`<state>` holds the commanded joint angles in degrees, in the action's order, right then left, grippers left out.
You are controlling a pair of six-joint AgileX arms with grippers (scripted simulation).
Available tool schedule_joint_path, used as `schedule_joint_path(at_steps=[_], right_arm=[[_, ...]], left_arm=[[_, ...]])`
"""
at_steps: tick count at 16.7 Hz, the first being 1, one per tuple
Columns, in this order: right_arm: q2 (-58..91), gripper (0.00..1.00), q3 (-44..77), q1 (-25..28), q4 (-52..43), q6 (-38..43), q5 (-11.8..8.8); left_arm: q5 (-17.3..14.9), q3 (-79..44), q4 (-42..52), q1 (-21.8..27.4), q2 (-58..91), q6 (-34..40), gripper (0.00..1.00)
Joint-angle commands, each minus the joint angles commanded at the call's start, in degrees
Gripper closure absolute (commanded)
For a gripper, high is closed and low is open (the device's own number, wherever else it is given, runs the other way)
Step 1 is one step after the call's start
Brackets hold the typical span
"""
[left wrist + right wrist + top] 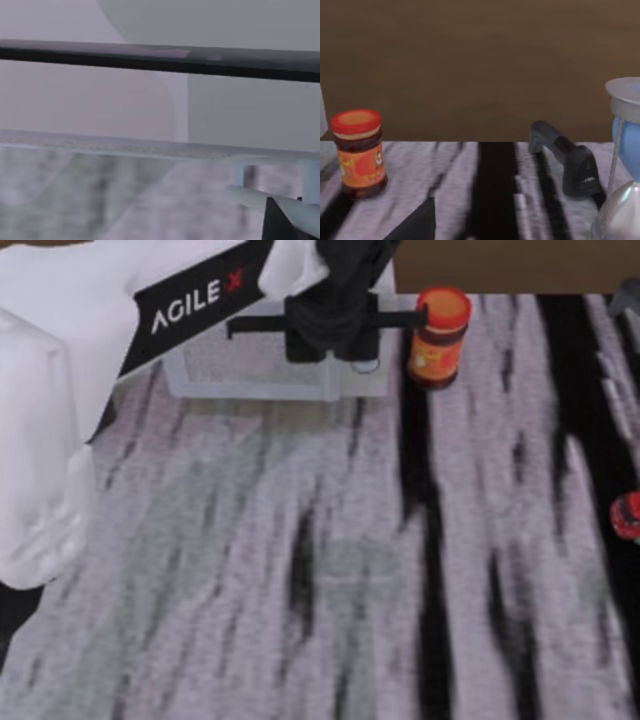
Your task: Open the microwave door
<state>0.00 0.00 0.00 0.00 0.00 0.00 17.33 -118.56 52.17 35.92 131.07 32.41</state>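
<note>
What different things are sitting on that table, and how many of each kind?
Microwave: 1
Orange-lidded jar: 1
Black handheld device: 1
Hourglass-like object with a silver cap: 1
Total: 4

A small red item also shows at the top view's right edge; it is too cut off to identify, so it is not counted.

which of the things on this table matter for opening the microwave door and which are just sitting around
For the job:
microwave, far side of the table
microwave door, its windowed front
left gripper, over the microwave front by the door's edge

Just lying about:
orange-lidded jar, upright beside the microwave
black handheld scanner
hourglass
small red object at the table's right edge
</note>
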Motion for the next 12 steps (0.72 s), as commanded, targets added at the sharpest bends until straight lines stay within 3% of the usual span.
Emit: schedule_joint_path(at_steps=[12], right_arm=[[0.0, 0.0, 0.0, 0.0, 0.0, 0.0, 0.0]], left_arm=[[-0.9, 4.0, -2.2, -0.1, -2.4, -2.0, 1.0]])
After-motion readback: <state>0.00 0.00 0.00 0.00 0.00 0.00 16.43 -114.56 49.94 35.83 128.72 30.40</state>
